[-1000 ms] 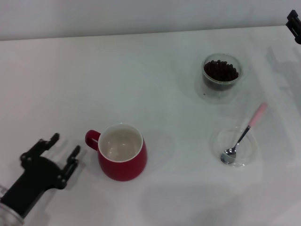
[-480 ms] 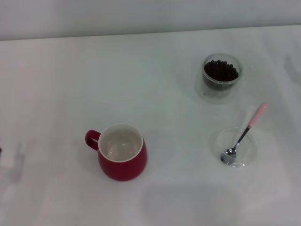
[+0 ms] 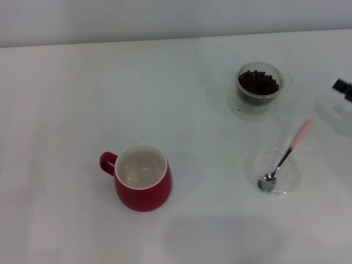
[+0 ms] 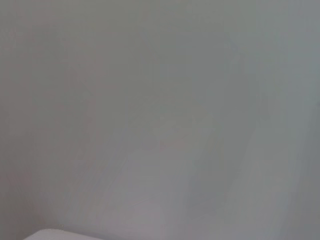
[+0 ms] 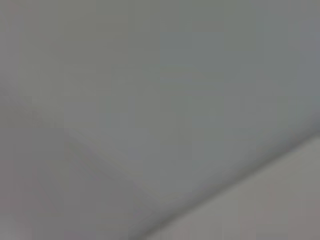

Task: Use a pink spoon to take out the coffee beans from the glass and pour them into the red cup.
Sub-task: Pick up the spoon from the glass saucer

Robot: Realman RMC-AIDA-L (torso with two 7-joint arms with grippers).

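In the head view the red cup (image 3: 143,177) stands upright and empty at the front left of the white table, its handle pointing left. The glass (image 3: 258,88) holding the coffee beans (image 3: 258,82) stands at the back right. In front of the glass, the pink spoon (image 3: 285,158) lies with its metal bowl in a flat clear dish (image 3: 273,172), handle pointing back right. Only a black tip of my right gripper (image 3: 344,88) shows at the right edge, right of the glass. My left gripper is out of view. Both wrist views show only blank grey surface.
The white table (image 3: 176,110) ends at a pale wall along the back. The cup and the glass stand well apart, with bare tabletop between them.
My left gripper, seen at the front left a second ago, has left the view. The right gripper left the back right corner and now shows lower at the right edge.
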